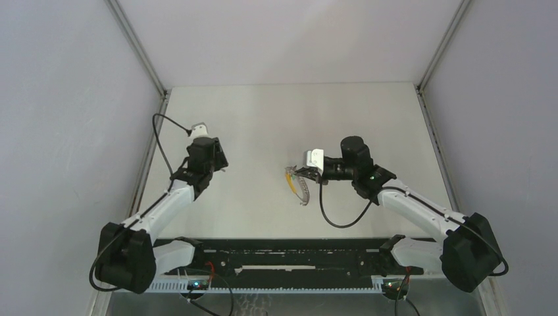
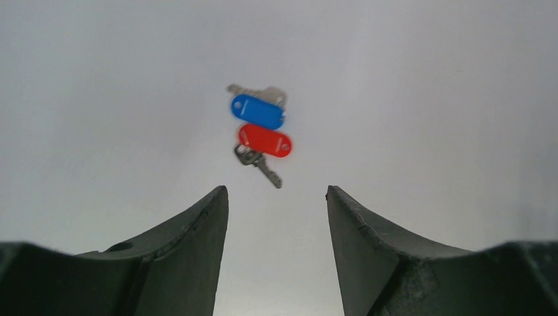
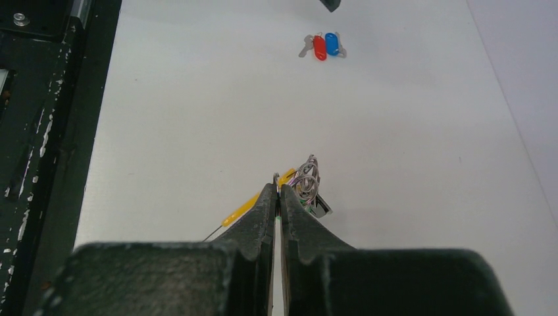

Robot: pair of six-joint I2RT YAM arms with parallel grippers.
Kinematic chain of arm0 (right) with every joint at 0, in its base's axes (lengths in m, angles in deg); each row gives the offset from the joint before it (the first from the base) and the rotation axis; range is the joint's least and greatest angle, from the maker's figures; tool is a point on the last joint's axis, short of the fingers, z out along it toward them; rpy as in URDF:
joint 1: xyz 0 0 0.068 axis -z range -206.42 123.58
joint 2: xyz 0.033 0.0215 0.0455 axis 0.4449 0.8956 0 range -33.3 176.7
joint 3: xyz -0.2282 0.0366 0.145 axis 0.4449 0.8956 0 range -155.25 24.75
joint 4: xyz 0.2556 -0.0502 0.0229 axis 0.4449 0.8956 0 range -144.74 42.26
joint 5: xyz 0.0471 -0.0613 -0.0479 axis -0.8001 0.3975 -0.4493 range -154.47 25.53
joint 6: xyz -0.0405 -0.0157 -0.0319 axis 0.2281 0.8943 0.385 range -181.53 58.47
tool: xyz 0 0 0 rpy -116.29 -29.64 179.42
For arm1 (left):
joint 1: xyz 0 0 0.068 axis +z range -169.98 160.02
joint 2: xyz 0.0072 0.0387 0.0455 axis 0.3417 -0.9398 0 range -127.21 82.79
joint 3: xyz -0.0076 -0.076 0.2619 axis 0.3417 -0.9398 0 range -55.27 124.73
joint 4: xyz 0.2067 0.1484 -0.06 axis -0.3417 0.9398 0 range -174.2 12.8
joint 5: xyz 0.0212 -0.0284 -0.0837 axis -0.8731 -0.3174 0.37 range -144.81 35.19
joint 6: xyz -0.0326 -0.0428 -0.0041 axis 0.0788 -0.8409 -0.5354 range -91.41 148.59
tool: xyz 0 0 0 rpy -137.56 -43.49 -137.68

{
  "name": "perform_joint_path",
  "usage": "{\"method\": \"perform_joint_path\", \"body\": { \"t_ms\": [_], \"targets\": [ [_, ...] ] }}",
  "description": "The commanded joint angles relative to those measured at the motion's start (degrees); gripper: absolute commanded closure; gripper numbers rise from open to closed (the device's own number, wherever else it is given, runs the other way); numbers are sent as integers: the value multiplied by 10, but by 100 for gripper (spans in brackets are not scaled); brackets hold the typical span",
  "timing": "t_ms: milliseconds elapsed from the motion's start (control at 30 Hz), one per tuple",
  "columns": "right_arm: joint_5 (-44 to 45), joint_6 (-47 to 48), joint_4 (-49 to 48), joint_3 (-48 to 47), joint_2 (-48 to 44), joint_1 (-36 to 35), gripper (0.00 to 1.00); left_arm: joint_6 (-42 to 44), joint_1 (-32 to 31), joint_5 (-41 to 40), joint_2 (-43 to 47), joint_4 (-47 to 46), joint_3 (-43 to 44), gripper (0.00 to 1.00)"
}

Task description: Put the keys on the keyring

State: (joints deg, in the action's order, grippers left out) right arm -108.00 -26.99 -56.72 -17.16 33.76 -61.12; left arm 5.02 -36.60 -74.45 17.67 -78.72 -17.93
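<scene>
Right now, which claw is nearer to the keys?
Left. The left claw is open, with the keys just ahead of its tips. The right claw is far from them, shut on the keyring.

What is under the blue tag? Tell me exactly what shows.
A silver key lies under the blue tag, its ends showing past the tag's upper edge. The key's middle, and how it joins the tag, are covered.

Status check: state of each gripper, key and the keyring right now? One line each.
left gripper: open, empty.
right gripper: shut on keyring.
keyring: pinched at the fingertips, no key on it.
blue key: lying loose, ungripped.
red key: lying loose beside blue key, ungripped.
</scene>
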Motion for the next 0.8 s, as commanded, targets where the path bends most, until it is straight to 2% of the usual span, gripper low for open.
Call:
{"method": "perform_joint_path", "body": {
  "t_ms": [0, 200, 400, 767],
  "targets": [
    [-10, -13, -54, 4, -25, -3, 100, -51, 21, -49, -43, 55, 46, 39],
    [-8, -12, -55, 8, -28, -3, 100, -79, 33, -62, -110, 81, 86, 47],
    [-11, -8, -56, 11, -28, -3, 100, -115, 33, -60, -149, -13, 53, 57],
    [-13, -4, -52, 11, -25, -2, 100, -146, 34, -84, -221, -25, 86, 61]
  ]
}}
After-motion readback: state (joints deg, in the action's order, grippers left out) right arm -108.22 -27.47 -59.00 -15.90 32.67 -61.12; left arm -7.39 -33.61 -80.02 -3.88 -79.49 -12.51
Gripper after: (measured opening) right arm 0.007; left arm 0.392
